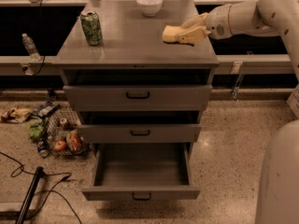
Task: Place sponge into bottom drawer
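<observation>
The pale-yellow sponge [171,33] is at the right side of the grey cabinet top [126,45], well above its surface. My cream gripper [184,33] reaches in from the right and is shut on the sponge's right end. The bottom drawer [140,193] is pulled far out below, an empty grey box with a small black handle. It lies well below and in front of the sponge.
A green can [91,27] stands at the top's left and a white bowl [149,4] at its back. The two upper drawers [138,97] are slightly open. Litter [56,136] and cables [32,190] lie on the floor at left. My base [280,181] fills the lower right.
</observation>
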Tool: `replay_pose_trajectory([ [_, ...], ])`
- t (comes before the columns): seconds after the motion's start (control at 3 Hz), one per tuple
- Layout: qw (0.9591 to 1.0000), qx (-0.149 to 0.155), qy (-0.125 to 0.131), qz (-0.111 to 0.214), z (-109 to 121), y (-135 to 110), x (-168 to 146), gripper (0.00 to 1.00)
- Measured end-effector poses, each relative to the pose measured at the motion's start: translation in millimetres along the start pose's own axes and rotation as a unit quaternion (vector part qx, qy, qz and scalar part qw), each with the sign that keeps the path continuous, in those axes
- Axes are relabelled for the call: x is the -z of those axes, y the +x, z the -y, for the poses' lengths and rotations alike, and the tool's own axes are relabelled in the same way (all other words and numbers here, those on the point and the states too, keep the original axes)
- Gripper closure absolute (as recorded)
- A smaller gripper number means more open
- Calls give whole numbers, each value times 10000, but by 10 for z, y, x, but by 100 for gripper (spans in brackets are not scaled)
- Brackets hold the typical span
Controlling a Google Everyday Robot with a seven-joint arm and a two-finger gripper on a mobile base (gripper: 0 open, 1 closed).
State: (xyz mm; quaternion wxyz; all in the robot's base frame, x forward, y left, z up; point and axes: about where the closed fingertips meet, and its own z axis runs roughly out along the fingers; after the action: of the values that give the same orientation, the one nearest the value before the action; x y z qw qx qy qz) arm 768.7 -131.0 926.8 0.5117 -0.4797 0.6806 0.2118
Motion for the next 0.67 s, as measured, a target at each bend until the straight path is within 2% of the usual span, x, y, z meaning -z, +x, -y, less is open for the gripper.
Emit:
replay_pose_trajectory([
  [0.33,9990,-171,-329,235,-524,-202,57,100],
  [0.67,9967,-396,-582,392,-1010,-230,66,100],
])
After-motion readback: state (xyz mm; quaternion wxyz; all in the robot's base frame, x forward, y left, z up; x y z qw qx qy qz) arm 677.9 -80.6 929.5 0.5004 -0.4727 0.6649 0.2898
